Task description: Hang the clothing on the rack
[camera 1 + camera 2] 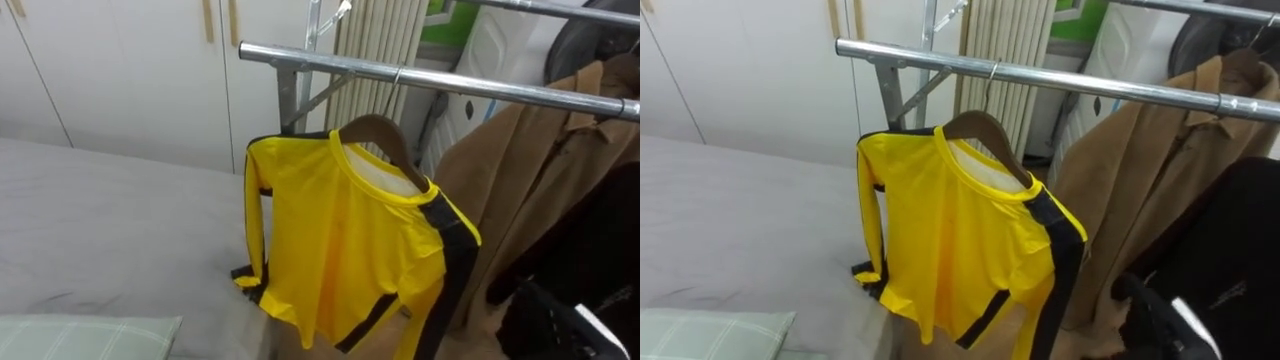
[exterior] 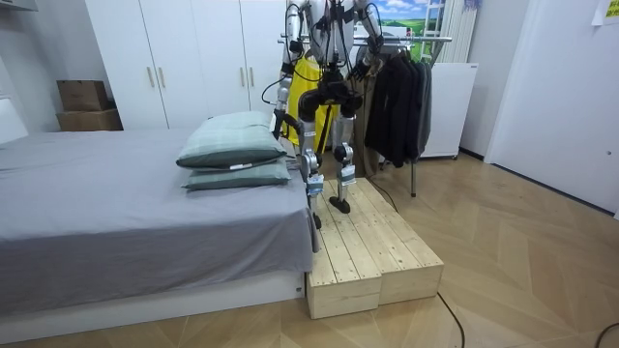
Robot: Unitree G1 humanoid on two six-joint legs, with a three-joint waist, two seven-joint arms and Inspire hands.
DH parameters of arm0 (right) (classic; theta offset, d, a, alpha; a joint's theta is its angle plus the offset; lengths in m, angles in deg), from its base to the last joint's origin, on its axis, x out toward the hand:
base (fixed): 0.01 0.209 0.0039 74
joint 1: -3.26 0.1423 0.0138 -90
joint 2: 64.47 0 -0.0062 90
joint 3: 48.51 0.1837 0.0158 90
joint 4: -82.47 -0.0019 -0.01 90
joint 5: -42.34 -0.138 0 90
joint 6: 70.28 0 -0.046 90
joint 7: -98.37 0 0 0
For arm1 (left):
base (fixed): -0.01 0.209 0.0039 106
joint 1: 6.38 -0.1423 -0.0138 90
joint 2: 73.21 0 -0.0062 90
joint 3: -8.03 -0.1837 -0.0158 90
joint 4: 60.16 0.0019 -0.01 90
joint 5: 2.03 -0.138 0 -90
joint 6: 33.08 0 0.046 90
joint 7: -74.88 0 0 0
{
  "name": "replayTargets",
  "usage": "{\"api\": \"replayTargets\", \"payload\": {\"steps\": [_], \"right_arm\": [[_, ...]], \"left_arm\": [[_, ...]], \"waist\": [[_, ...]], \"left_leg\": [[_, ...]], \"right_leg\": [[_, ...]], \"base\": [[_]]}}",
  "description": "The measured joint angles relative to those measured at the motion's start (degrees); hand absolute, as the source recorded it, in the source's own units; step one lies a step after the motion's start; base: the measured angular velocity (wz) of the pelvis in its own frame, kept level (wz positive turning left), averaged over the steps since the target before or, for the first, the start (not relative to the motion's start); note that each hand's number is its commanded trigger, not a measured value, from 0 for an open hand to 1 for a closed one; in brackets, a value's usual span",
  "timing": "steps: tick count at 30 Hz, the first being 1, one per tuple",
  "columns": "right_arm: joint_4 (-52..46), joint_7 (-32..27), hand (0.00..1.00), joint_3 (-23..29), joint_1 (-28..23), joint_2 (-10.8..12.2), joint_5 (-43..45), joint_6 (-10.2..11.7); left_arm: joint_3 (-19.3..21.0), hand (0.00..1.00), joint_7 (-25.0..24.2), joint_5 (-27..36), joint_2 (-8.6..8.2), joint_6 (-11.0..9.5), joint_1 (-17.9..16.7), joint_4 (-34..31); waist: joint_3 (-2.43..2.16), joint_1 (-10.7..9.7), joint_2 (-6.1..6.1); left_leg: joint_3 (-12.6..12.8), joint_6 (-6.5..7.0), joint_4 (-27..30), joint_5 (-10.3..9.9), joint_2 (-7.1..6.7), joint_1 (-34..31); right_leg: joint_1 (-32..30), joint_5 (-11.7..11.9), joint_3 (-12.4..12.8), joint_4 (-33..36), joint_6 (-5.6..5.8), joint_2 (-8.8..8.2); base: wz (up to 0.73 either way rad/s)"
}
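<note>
**Yellow shirt on the rail, bed tight on my left**

Left eye view: the yellow shirt [image 1: 340, 250] hangs on a wooden hanger [image 1: 385, 135] whose hook sits over the steel rail [image 1: 450, 80]. It is close to the rail's left end, where the upright and brace come down. The shirt's left sleeve drops right along the edge of the grey bed [image 1: 100, 220], so there is no spare room on that side. Its right shoulder touches a tan coat [image 1: 520, 190], and a dark garment [image 1: 600, 240] hangs past that. A pale checked pillow [image 1: 80, 338] cuts into the lower left corner. My right hand [image 1: 555, 318] shows dark at the lower right, below the coat and clear of the shirt. I cannot tell whether it is closed or relaxed.

Room view: I stand upright on a wooden platform [image 2: 372, 251], facing the rack, with the bed against the platform's left edge. The platform's near end and right edge drop to open wood floor [image 2: 522, 251], which has plenty of room. My left hand [image 2: 281, 121] hangs on the bed side, near the stacked pillows, and I cannot tell its state.

Right eye view: bare rail shows between the hanger hook and the coat's hanger. The white wardrobe [image 1: 740, 70] stands behind the bed.
</note>
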Motion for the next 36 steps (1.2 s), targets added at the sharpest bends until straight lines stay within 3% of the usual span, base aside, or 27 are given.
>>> {"api": "replayTargets", "payload": {"steps": [6, 8, 12, 14, 16, 24, 31, 36], "right_arm": [[7.3, -2.2, 0.00, -0.1, -1.4, 4.0, -0.4, 1.3], [11.7, -2.5, 0.00, -0.5, -1.3, 5.1, -0.7, 2.2], [13.1, -3.3, 0.00, -0.6, -1.4, 7.5, -1.0, 2.6], [15.5, -4.0, 0.00, -0.6, -0.9, 9.0, -1.0, 4.5], [16.8, -4.5, 0.00, -0.9, -0.7, 9.8, -1.0, 4.6], [26.2, -5.0, 0.00, -3.5, -0.5, 11.0, -2.4, 5.8], [33.1, -0.5, 0.00, -4.4, 1.0, 11.9, -6.8, 8.3], [38.1, 0.7, 0.00, -5.1, 1.4, 12.0, -11.2, 8.8]], "left_arm": [[0.0, 0.00, 0.3, -0.1, -1.11, -0.6, 0.0, 0.2], [0.0, 0.00, 0.3, -0.2, -1.24, -1.6, 0.0, 0.5], [0.2, 0.00, 0.4, -1.0, -1.42, -2.5, 0.0, 0.5], [0.2, 0.00, 0.9, -1.1, -1.64, -2.9, 0.1, 0.5], [0.2, 0.00, 1.5, -1.1, -1.91, -3.2, 0.1, 0.6], [0.1, 0.00, 2.4, 0.4, -2.26, -5.0, 1.8, 4.0], [0.1, 0.00, 2.8, 1.7, -2.36, -6.1, 2.7, 4.0], [0.1, 0.00, 2.7, 4.5, -3.01, -7.8, 3.4, 4.2]], "waist": [[-0.09, -0.2, 1.59], [0.16, 0.1, 2.01], [0.25, 0.1, 2.23], [0.18, 0.1, 2.15], [0.14, 0.1, 2.10], [0.22, 0.1, 2.21], [0.31, 0.0, 2.49], [0.35, 0.1, 3.04]], "left_leg": [[0.9, 0.16, 0.0, -0.2, 0.02, 0.3], [0.7, 0.19, -0.1, -0.3, 0.02, 0.9], [0.8, 0.25, 0.1, -0.4, 0.00, 0.8], [0.7, 0.25, 0.1, -0.4, 0.00, 0.9], [0.7, 0.25, 0.1, -0.4, -0.02, 1.0], [0.7, 0.29, 0.0, -0.4, -0.04, 1.0], [0.2, 0.30, 0.2, -0.5, -0.10, 0.3], [-0.2, 0.31, 0.1, -0.4, -0.13, -0.1]], "right_leg": [[0.1, 0.2, 1.0, -0.1, 0.19, 0.22], [0.7, 0.1, 1.0, -0.1, 0.28, 0.23], [0.8, 0.0, 1.0, -0.1, 0.32, 0.19], [0.8, 0.0, 1.0, 0.1, 0.32, 0.20], [0.8, 0.0, 0.9, 0.1, 0.32, 0.20], [0.9, 0.1, 0.9, -0.1, 0.32, 0.17], [0.1, 0.1, 0.4, -0.1, 0.32, -0.05], [0.0, 0.1, 0.0, -0.4, 0.32, -0.18]], "base": [[-0.07], [0.04], [0.00], [0.00], [0.00], [0.00], [0.02], [0.04]]}}
